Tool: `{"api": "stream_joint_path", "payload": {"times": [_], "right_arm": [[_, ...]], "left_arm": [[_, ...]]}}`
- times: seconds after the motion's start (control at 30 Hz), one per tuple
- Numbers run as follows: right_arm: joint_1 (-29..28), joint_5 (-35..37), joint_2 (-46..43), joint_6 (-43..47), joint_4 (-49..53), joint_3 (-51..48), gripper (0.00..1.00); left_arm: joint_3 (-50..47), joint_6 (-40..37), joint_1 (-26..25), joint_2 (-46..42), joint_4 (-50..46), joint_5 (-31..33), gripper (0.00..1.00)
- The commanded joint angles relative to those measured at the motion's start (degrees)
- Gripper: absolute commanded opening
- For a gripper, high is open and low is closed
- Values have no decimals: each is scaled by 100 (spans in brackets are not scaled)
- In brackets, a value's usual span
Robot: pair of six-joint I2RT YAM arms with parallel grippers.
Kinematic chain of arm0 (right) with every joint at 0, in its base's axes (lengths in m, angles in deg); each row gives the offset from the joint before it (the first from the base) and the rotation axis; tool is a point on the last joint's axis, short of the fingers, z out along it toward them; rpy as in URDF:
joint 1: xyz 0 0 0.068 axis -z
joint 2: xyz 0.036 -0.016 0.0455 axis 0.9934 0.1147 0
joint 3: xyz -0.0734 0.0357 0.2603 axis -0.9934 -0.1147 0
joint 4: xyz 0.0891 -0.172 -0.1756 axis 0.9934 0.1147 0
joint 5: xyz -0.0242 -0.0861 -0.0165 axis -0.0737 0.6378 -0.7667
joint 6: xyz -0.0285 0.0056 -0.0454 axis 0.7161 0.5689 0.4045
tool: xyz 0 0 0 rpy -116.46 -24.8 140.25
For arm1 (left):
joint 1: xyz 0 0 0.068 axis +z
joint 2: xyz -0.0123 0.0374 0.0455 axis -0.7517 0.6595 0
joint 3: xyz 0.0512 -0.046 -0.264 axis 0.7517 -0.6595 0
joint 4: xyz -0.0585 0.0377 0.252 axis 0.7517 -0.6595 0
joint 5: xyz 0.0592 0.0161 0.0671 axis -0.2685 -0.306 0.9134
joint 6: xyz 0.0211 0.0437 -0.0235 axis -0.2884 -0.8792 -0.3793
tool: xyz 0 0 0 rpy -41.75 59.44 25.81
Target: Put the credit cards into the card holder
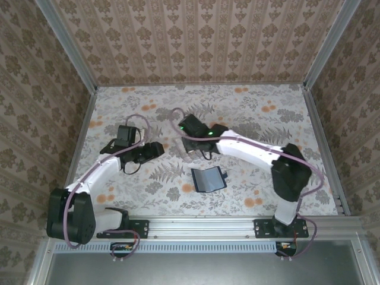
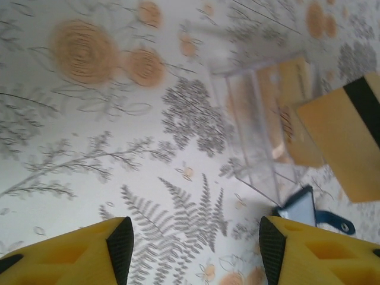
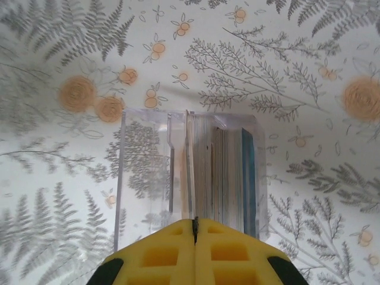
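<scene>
Orange-tan credit card in clear rack, right tool clamped on it, left tool open.

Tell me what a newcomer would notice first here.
The clear rack packed with upright cards mid-table, with the right gripper shut over it. Next, the dark card holder lying open nearer the arm bases, and an orange-tan card with a black stripe, large at the right of the left wrist view.

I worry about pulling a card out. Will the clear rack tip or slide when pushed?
Probably slides: the rack looks like light clear plastic on a smooth table. Tipping seems less likely, since its base looks wide. Its cards stand packed, so one may drag it along.
</scene>
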Motion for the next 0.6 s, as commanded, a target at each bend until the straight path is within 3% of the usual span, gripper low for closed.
{"api": "stream_joint_path", "payload": {"times": [0.0,0.23,0.37,0.57], "right_arm": [[373,-1392,-724,-556,-749,-778,0],[1506,-3651,-2328,-1016,-2285,-3270,0],[1789,-4141,-2637,-1011,-2716,-4249,0],[2178,-4817,-2596,-1253,-3456,-5142,0]], "left_arm": [[173,-185,-402,-208,-239,-226,60],[-88,202,-1514,2,534,-224,58],[22,76,-2090,462,698,-176,58],[151,229,-2524,1162,897,-93,52]]}}
